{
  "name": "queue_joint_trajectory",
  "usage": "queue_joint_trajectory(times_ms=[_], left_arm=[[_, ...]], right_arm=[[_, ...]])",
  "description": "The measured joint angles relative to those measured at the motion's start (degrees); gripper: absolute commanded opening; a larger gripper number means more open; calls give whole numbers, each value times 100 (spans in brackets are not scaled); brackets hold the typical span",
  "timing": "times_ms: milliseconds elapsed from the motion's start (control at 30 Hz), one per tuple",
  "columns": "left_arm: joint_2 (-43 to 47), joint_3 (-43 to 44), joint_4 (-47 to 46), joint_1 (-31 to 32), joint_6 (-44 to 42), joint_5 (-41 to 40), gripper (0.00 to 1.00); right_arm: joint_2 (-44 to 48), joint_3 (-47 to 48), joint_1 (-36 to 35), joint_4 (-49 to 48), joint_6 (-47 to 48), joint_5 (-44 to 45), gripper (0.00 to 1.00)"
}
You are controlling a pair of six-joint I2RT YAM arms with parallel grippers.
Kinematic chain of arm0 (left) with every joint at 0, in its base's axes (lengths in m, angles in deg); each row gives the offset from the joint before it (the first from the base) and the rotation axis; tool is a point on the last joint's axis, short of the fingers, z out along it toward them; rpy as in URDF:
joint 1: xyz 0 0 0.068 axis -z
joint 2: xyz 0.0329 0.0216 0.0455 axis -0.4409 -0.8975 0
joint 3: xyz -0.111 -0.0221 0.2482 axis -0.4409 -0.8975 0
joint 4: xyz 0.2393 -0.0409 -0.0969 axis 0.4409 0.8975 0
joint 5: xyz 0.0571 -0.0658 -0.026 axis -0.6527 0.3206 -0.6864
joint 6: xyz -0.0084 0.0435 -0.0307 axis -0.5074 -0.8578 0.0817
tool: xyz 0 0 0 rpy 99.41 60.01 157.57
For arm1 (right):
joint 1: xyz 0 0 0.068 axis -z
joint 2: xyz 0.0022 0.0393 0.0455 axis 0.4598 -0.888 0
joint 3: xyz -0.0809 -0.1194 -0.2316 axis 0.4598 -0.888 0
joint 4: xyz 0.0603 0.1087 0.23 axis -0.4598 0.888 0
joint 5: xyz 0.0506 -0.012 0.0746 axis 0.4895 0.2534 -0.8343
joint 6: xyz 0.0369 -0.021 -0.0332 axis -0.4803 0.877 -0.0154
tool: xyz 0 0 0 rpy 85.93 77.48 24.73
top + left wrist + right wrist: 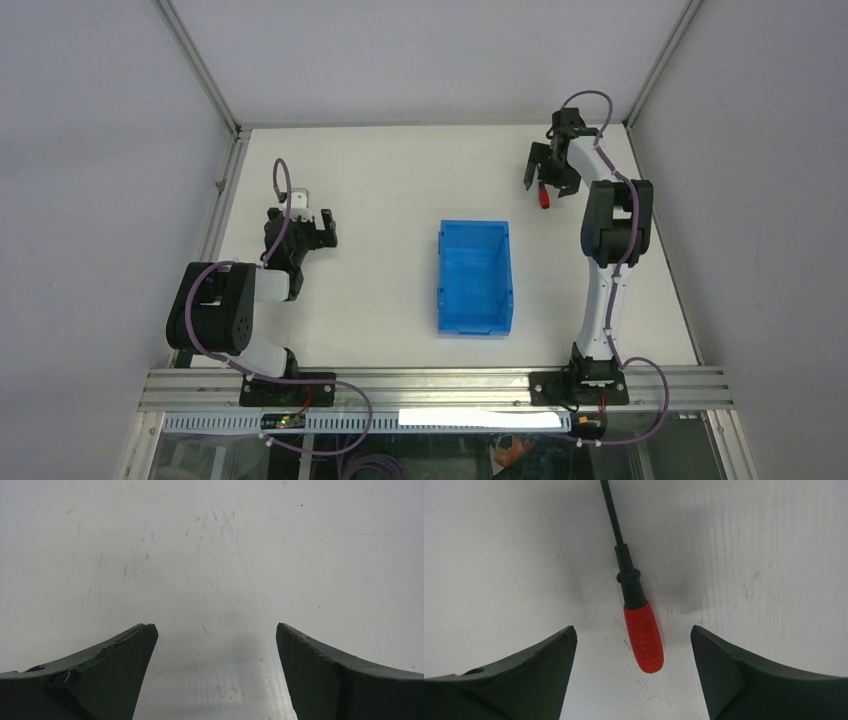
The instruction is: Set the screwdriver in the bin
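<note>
Because the small screwdriver with a red plastic handle and thin black shaft [636, 615] lies flat on the white table [499, 555], between the wide-open fingers of the right gripper [633, 631], the grab could slip. The handle is round (and a bit slanted), so it may roll away as the fingers close. The bright blue plastic box-shaped bin [475, 285] waits on the near side of the gripper, to its left. The left gripper [215, 630] is open wide too.

The right arm [612, 250] reaches far, right tool [634, 629] gaping; left arm [222, 312] folded, left tool [216, 626] gaping.
</note>
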Motion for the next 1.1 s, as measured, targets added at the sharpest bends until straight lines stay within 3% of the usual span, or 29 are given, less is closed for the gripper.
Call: queue_joint_trajectory(times_ms=[100, 233, 300, 667, 1000, 1100], left_arm=[[0, 0, 0, 0, 0, -2, 99], [0, 0, 0, 0, 0, -2, 99], [0, 0, 0, 0, 0, -2, 99], [0, 0, 0, 0, 0, 0, 99], [0, 2, 0, 0, 0, -2, 99], [0, 0, 0, 0, 0, 0, 99]], right_arm=[[-428, 295, -15, 236, 63, 68, 65], [-636, 503, -55, 391, 170, 214, 13], [-643, 507, -72, 428, 186, 275, 2], [-389, 737, -367, 1156, 234, 807, 0], [1587, 730, -918, 1941, 2, 1427, 0], [2240, 730, -1399, 2107, -131, 1628, 0]])
